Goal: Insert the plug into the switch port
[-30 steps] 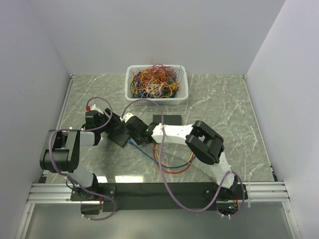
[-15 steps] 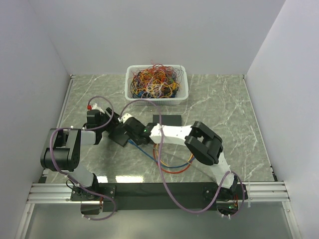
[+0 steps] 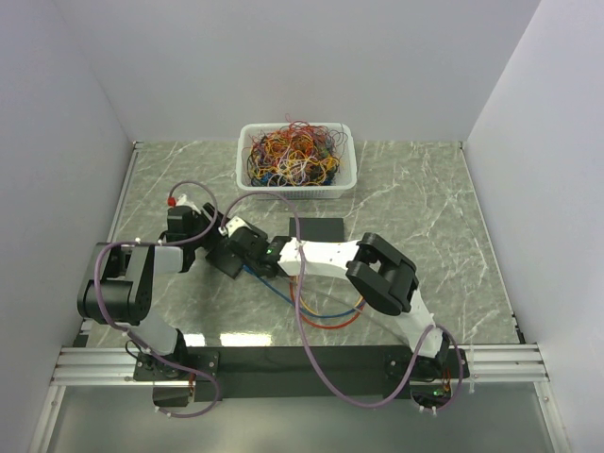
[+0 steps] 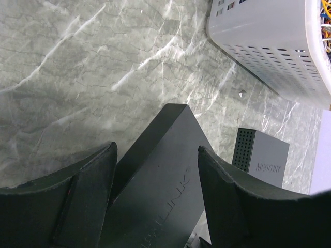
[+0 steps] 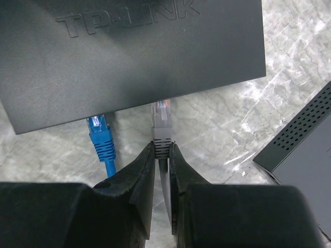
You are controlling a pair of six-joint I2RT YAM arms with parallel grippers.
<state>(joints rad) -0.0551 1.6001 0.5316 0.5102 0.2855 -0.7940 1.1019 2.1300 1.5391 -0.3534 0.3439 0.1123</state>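
The black TP-LINK switch (image 3: 225, 257) lies at the table's left; it fills the top of the right wrist view (image 5: 129, 46). My left gripper (image 3: 211, 240) is shut on the switch (image 4: 160, 181), one finger (image 4: 88, 191) on each side of it. My right gripper (image 5: 162, 148) is shut on the grey plug (image 5: 162, 132). The plug's clear tip sits at the switch's port edge, partly under the casing. A blue plug (image 5: 99, 135) sits in the port to its left. In the top view my right gripper (image 3: 243, 247) is right against the switch.
A second black box (image 3: 316, 228) marked MERCURY (image 4: 261, 155) lies just right of the switch. A white basket (image 3: 247, 179) of tangled coloured cables stands at the back. Blue, orange and red cables (image 3: 321, 311) loop on the table under the right arm.
My right gripper still holds the grey plug at the switch's edge. The left gripper and switch have shifted slightly.
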